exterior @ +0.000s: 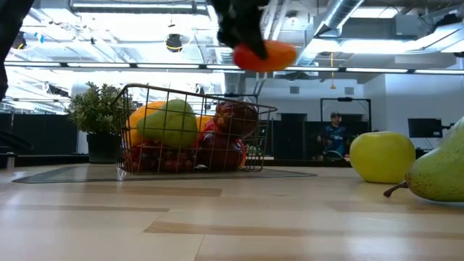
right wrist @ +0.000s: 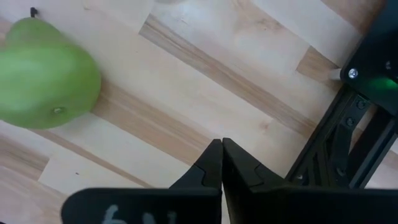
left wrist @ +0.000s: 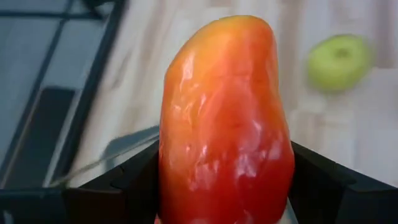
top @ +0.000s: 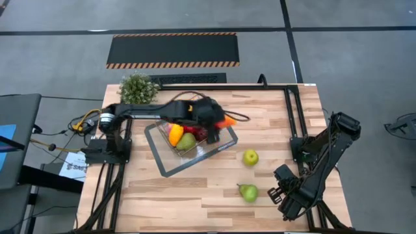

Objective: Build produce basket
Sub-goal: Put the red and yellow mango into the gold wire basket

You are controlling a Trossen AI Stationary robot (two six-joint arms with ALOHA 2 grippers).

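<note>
My left gripper (top: 218, 121) is shut on an orange-red piece of produce (exterior: 265, 56), high over the right end of the wire basket (top: 190, 140). The basket stands on its grey tray and holds a yellow-orange piece (top: 175, 134), a green piece (top: 187, 141) and red pieces (exterior: 225, 134). A green apple (top: 250, 156) and a green pear (top: 247, 192) lie on the table to the basket's right. My right gripper (top: 281, 192) hovers shut just right of the pear (right wrist: 43, 74), touching nothing. My left gripper pinches the orange-red piece between its two fingers (left wrist: 317, 180), one on each side of the piece's near end (left wrist: 186, 186). The rest of the piece (left wrist: 227, 93) sticks out past the fingertips. It is lifted clear, above the basket's rim (exterior: 250, 109).
A bushy potted plant (top: 138, 88) stands at the far left corner behind the basket. A black frame rail (top: 291, 110) runs along the table's right side by the right arm. Bare wood lies in front of the basket (top: 182, 195).
</note>
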